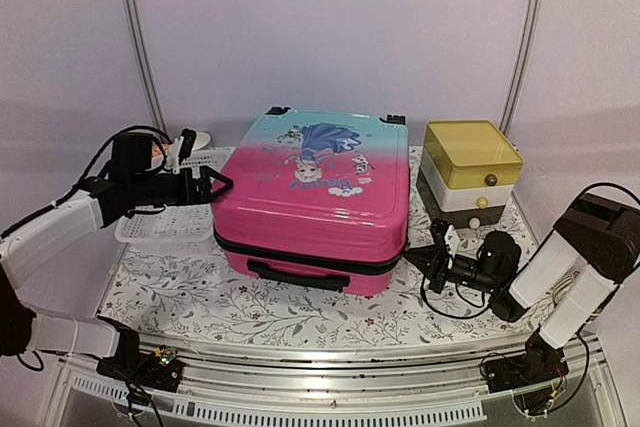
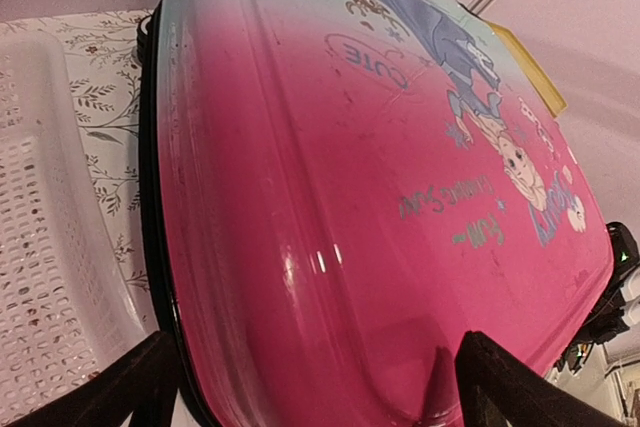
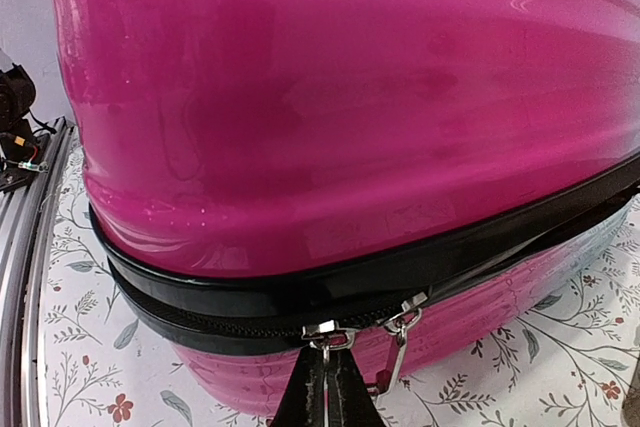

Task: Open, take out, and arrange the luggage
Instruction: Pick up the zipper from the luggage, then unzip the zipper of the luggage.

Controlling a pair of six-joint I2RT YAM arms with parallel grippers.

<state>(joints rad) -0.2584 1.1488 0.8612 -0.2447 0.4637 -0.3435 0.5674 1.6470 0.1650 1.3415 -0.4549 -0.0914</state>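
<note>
Unzipping step: the right gripper (image 3: 325,372) is pinched tight on a zipper pull (image 3: 328,335) at the near right corner of the suitcase (image 1: 315,197).
The suitcase lies flat and closed between the basket (image 1: 150,227) and the drawer box (image 1: 470,162), which crowd its sides. The left gripper (image 1: 218,192), spread wide, faces its left edge. Next, the pull likely needs dragging along the zipper band (image 3: 300,292), toward the freer front.

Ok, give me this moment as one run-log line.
stage: opening | luggage: flat, lid closed | right gripper: shut on zipper pull | left gripper: open at luggage's left side
</note>
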